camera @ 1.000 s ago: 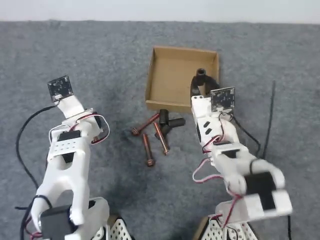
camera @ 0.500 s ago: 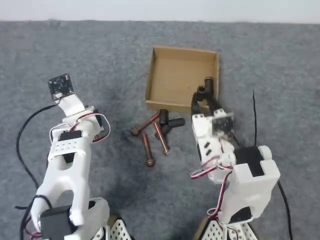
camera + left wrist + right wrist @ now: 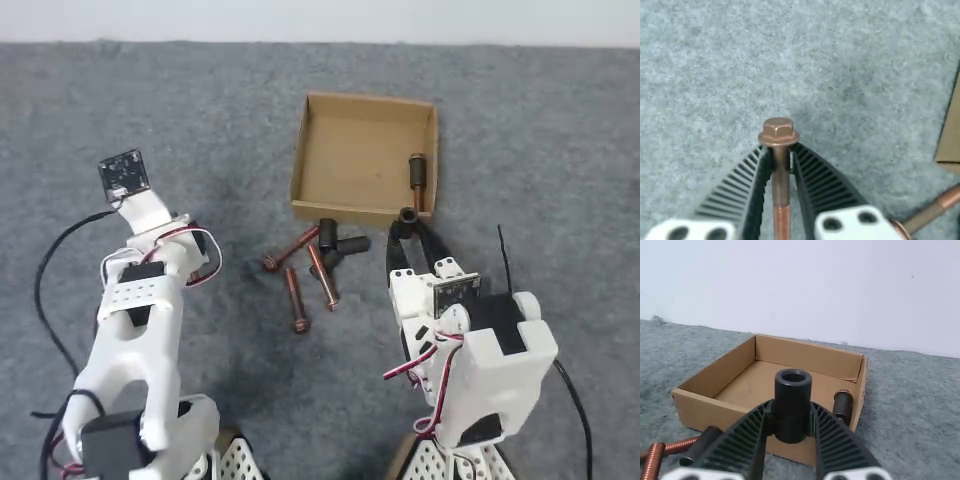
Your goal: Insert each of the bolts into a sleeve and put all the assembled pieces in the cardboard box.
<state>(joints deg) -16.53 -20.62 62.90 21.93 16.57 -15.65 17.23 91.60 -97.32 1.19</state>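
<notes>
In the left wrist view my left gripper [image 3: 778, 148] is shut on a copper bolt [image 3: 778, 134], hex head out past the fingertips, above grey carpet. My right gripper [image 3: 791, 411] is shut on an upright black sleeve [image 3: 792, 390] just in front of the cardboard box [image 3: 715, 372]. From above, the right gripper [image 3: 408, 224] holds that sleeve [image 3: 408, 214] at the near wall of the box [image 3: 345, 150]. A bolt-and-sleeve piece [image 3: 417, 178] lies inside by the right wall. Three loose bolts [image 3: 321, 274] and three black sleeves [image 3: 340, 241] lie in front of the box.
The left arm [image 3: 140, 300] stands over bare grey carpet well left of the pile. A pale wall [image 3: 800, 280] rises behind the box. A thin black cable [image 3: 503, 260] sticks up beside the right arm.
The right arm has drawn back from over the box toward its base, still gripping the sleeve. The assembled piece in the box has come into view. The left arm has hardly moved.
</notes>
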